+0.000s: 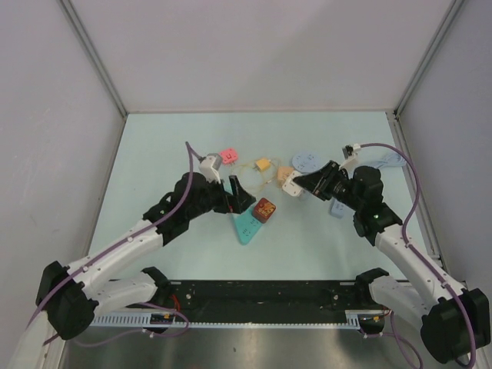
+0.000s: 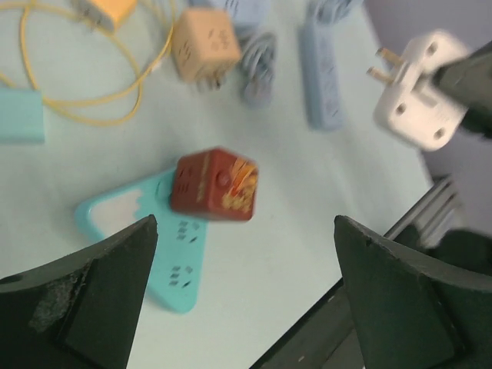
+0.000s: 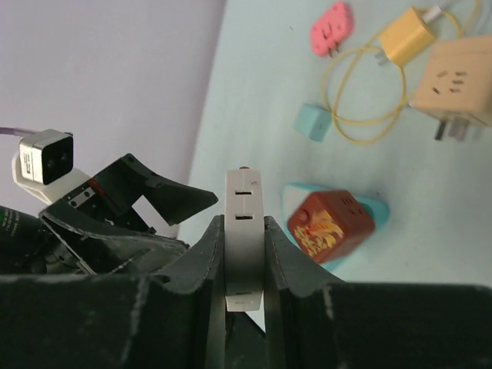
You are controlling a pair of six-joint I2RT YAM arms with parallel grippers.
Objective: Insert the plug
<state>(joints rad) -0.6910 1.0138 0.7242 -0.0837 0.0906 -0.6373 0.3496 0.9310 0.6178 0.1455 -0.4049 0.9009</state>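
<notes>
Table [image 1: 169, 138] — red cube [image 1: 264, 208] seemingly seated in teal strip [image 1: 246, 227]

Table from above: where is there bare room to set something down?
Bare: the far strip between the back wall and the pink plug; the near strip between the teal power strip and the black base rail. Crowded: the middle, around the red cube adapter and yellow charger.

Plug [image 3: 244, 238] white with dark slots; cube [image 2: 214, 184] dark red with an orange-yellow motif on one face; triangle [image 2: 184, 254] teal with dark socket holes. At the cube's 12 o'clock, block [image 2: 204, 44] tan; at 11, charger [image 2: 108, 8] yellow; at 1, strip [image 2: 321, 69] pale blue. Adapter [image 3: 330, 27] pink; table [image 2: 292, 215] pale mint.
</notes>
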